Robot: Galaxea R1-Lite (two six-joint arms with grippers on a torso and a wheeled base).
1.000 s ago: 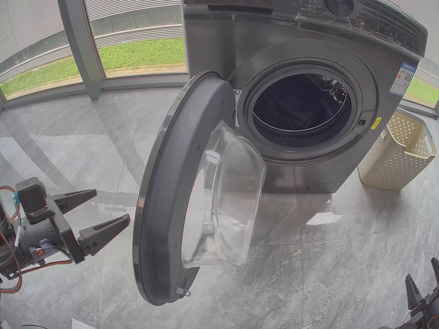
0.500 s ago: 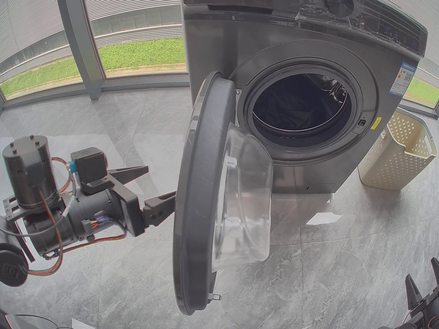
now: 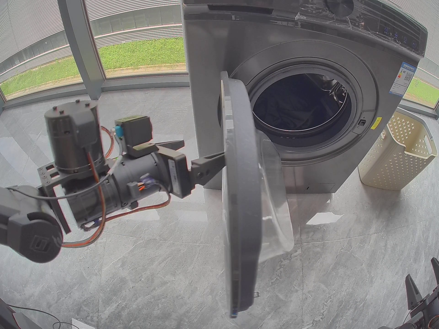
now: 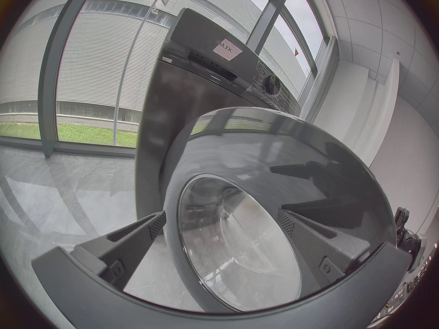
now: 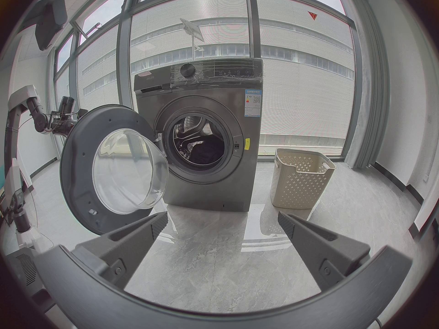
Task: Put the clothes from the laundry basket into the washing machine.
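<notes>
Glossy grey marble-look floor point(image 3: 137, 275) catching lots of daylight glare. Tall windows point(image 3: 137, 23) with dark grey frames curve round the room, with a grass strip point(image 3: 137, 53) and a ribbed grey building point(image 5: 302, 69) outside. Plain white wall point(image 5: 411, 115) too.

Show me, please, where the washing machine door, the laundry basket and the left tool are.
washing machine door point(image 3: 240, 197): head view, its grey outer rim.
laundry basket point(image 5: 299, 179): right wrist view, its perforated front wall.
left tool point(image 4: 220, 216): left wrist view, midway between its open fingertips.
</notes>
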